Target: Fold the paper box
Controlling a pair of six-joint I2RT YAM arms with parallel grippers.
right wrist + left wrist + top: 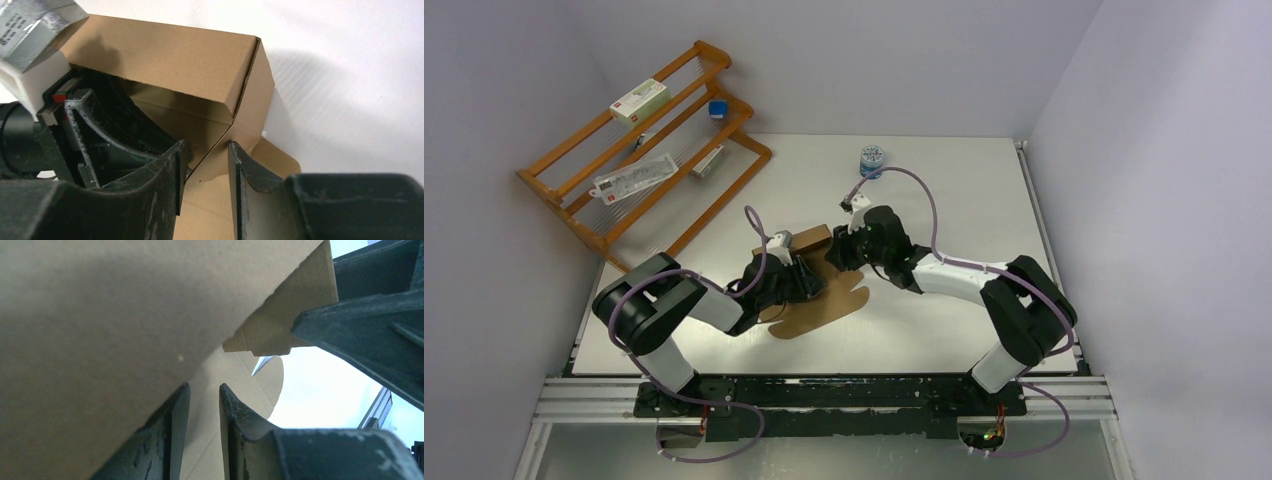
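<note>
The paper box (824, 305) is brown cardboard, lying mid-table with one side folded up into a raised wall (175, 55) and a rounded flap flat on the table. My left gripper (804, 278) reaches in under that raised wall. Its jaws (204, 386) stand a little apart, with only the flat bottom panel (100, 315) showing between them. From the right side, my right gripper (844, 255) straddles the box's corner. It is open (207, 145), with the corner edge in the gap and clear of both fingers. The left fingers (107, 127) show dark inside the box.
A wooden rack (644, 150) stands at the back left with a white carton (639, 100), a clear packet (634, 178) and a small blue thing (717, 108). A blue-and-white jar (872, 160) sits behind the box. Walls close in on the left, back and right.
</note>
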